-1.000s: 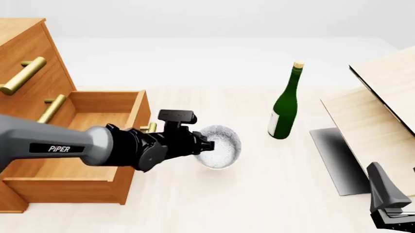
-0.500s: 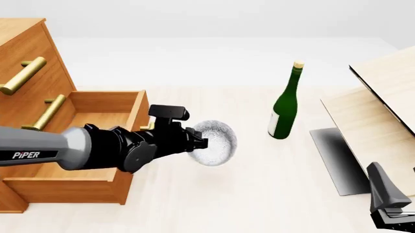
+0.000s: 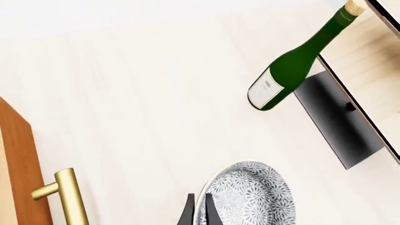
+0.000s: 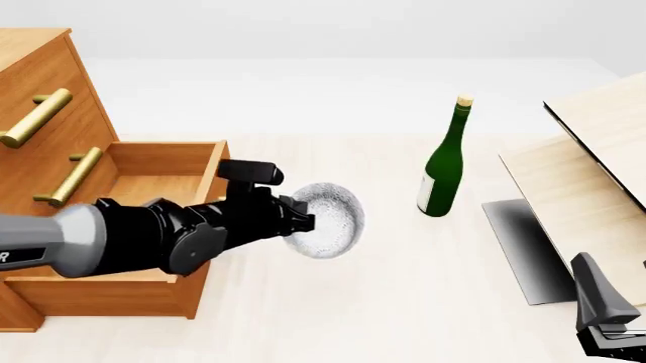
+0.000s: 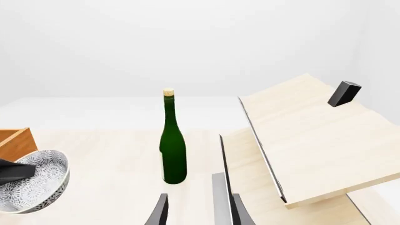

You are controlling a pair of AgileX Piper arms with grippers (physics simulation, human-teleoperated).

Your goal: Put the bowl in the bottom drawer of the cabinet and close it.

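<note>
The small round white bowl with the fine grey speckle [image 4: 325, 220] hangs clear of the table, its rim pinched between the two dark fingers [image 3: 189, 214] of my left gripper [image 4: 299, 217], which is closed tight on it. It sits tilted, just to the right of the open bottom drawer of orange-brown wood [image 4: 131, 227], not yet over it. From the left wrist I see that drawer's brass bar handle [image 3: 70, 198] close beside the bowl. The drawer juts from the tall orange-brown wooden cabinet [image 4: 41, 91], whose two upper drawers are closed. Further right on the pale table [image 4: 404, 302] stands an upright green glass bottle with a white label [image 4: 444, 162], well apart from the bowl. Beyond it sits a pale wood panel structure [image 4: 595, 144]. My right gripper [image 5: 196, 213] rests low at the near right, fingers parted and holding nothing.
</note>
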